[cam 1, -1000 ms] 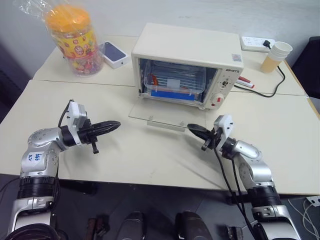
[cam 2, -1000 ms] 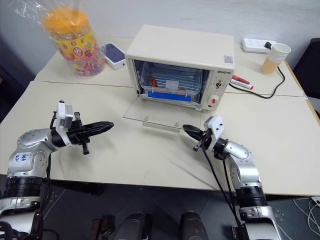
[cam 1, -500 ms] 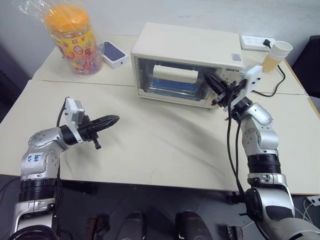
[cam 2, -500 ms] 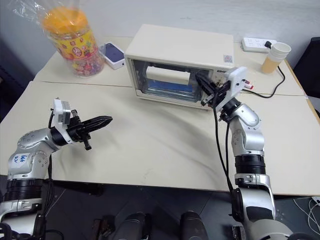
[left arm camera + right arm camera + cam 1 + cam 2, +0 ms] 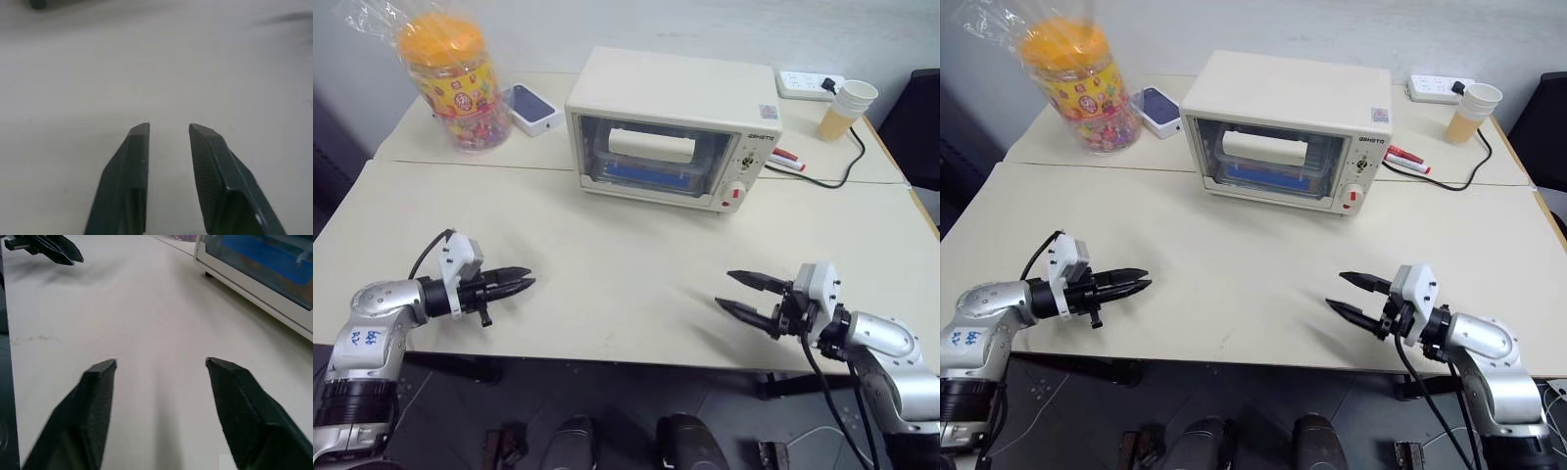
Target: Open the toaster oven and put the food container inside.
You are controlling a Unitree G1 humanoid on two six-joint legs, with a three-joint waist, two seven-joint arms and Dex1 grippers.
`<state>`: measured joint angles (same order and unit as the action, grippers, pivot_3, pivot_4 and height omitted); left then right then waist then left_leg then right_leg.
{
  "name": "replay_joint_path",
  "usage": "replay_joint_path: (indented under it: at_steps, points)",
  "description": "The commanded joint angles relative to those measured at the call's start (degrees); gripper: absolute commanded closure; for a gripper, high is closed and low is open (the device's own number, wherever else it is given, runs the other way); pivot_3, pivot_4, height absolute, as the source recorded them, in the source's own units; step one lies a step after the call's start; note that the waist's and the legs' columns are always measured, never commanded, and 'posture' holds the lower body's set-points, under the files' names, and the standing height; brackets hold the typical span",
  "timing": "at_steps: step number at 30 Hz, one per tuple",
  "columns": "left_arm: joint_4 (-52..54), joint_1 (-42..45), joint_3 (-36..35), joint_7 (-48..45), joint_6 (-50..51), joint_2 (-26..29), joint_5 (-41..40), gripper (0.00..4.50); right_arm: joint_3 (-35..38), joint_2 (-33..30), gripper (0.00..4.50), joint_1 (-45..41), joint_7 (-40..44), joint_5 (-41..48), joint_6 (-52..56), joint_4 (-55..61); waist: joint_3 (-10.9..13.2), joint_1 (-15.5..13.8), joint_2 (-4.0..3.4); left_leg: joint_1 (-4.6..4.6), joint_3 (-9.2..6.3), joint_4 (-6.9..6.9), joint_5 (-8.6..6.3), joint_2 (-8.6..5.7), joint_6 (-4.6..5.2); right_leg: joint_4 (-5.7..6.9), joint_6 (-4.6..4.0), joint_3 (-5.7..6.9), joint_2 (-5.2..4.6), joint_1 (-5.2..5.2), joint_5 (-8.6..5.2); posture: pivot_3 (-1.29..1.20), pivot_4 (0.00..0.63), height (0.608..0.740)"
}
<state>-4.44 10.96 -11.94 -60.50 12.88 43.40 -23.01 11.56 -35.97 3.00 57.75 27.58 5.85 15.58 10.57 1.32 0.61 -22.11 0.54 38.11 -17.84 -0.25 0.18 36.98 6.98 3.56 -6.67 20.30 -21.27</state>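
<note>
- In the head views, the cream-white boxy metal toaster oven (image 5: pixel 674 129) stands at the back middle of the pale matte table (image 5: pixel 607 245). Its glass door is shut upright, and red knobs run down its right-hand panel.
- Behind the glass sits the flat clear plastic food container (image 5: pixel 651 162) on the rack, a blue strip showing along its lower edge.
- The right wrist view gives a low, close look at the oven's front corner, with the blue of the container glimpsed through the door, and the left gripper's dark tips far across the table.
- The left wrist view shows smooth bare tabletop beyond two ribbed dark fingers (image 5: pixel 132 161).
- The left gripper (image 5: pixel 524 284) lies roughly level just above the table's near left part, pointing toward the middle, its fingers a narrow gap apart and holding nothing.
- The right gripper (image 5: pixel 736 293) hovers over the near right part, pointing left, its fingers spread wide and empty.
- At the back left stand a tall clear jar of sweets with an orange lid (image 5: pixel 450 73) and a small white box with a dark blue top (image 5: pixel 530 106).
- At the back right are a white power strip (image 5: pixel 808 86) and a paper cup (image 5: pixel 847 108).
</note>
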Motion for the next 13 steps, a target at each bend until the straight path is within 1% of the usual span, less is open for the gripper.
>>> replay_joint_path:
  at_steps: [1,2,3,4,6,10,13]
  points:
    - [3.2,-2.9,-3.5,0.7,-6.2,-0.1,0.3,2.21,2.0,-0.2,0.36,4.4,-0.5,-1.0,-3.6,4.0,0.0,-0.1,0.0,0.0,-0.01,-0.04,-0.01,0.0,-0.02,-0.01,0.0,-0.01,0.0,0.0,0.0,0.0,0.15,0.74]
    - [2.9,-3.4,-3.8,1.5,-8.7,-0.7,1.2,1.97,1.9,-0.1,0.09,4.9,-0.7,-1.1,-3.9,4.2,0.0,-0.1,0.0,-0.01,-0.02,-0.07,-0.02,0.0,-0.03,0.0,0.0,0.0,0.0,0.0,0.0,0.0,0.15,0.74]
    - [2.9,-4.2,-4.0,1.1,-9.8,-1.0,0.8,1.78,1.9,0.0,0.0,5.1,-0.9,-1.1,-4.1,4.2,0.0,-0.2,0.0,-0.01,-0.01,-0.08,-0.02,-0.01,-0.03,0.0,0.0,-0.01,0.0,0.0,0.0,0.0,0.15,0.74]
    - [3.4,-5.3,-3.9,0.5,-8.9,-0.7,0.2,1.46,1.8,0.0,0.0,5.1,-1.1,-1.1,-4.2,4.2,0.0,-0.3,0.0,-0.02,0.0,-0.08,-0.02,-0.02,-0.02,0.0,0.0,-0.01,0.0,-0.01,0.0,0.0,0.15,0.74]
    - [3.6,-7.1,-4.1,0.7,-9.5,-0.7,0.4,0.98,1.4,0.2,0.0,4.8,-1.4,-1.4,-5.0,3.8,0.0,-0.1,0.0,0.0,0.0,-0.06,-0.02,-0.01,-0.02,-0.06,0.0,0.0,0.01,-0.04,0.0,0.0,0.15,0.74]
    - [5.1,-7.9,-5.4,3.7,-10.9,-2.5,-0.3,0.04,0.1,0.6,0.0,2.7,-1.8,-2.0,-5.6,2.2,0.0,-0.1,0.0,0.02,-0.02,-0.06,-0.02,0.01,-0.02,-0.09,-0.01,0.0,0.01,-0.04,0.0,0.0,0.15,0.74]
    - [6.3,-8.4,-4.9,5.0,-10.8,-2.3,0.8,0.04,0.1,1.3,0.0,1.3,-3.1,-2.5,-5.8,0.9,0.0,-0.1,0.0,0.01,-0.01,-0.03,-0.02,0.0,-0.02,-0.08,0.0,0.0,0.0,-0.05,0.0,0.0,0.15,0.74]
